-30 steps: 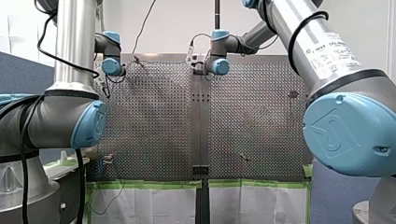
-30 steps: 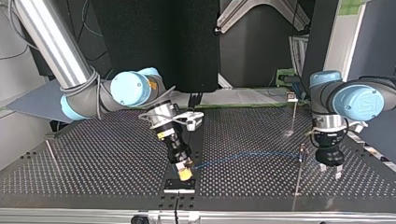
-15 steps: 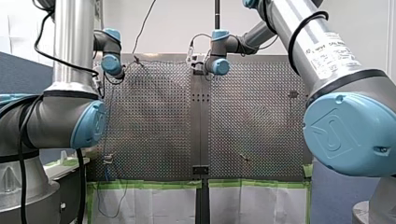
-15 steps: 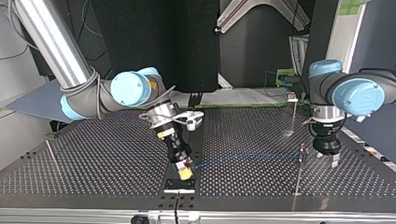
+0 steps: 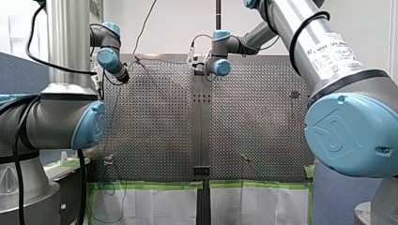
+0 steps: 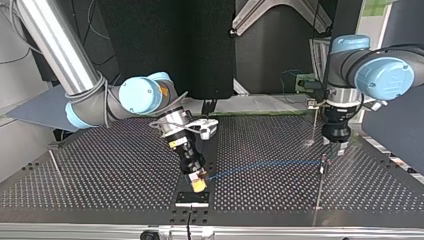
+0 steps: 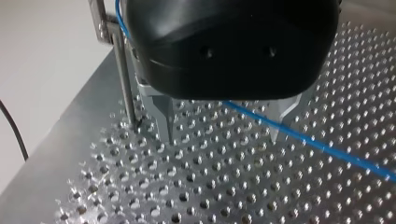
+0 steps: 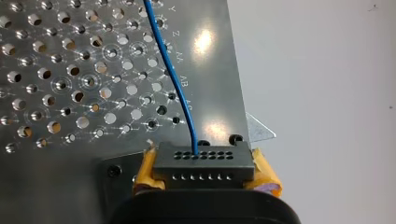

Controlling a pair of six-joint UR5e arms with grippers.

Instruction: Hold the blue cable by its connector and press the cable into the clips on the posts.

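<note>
White wall (image 5: pixel 178 23), blue partition (image 5: pixel 23 70)

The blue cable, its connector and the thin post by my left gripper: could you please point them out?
blue cable (image 8: pixel 180 88), right wrist view, middle of its visible run.
connector (image 8: pixel 204 163), right wrist view, centre of its black face.
post (image 7: pixel 123 79), left wrist view, midway along its shaft.

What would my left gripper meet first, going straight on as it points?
Likely the perforated table; the left gripper is open astride the blue cable, though one fingertip may brush it first.
</note>
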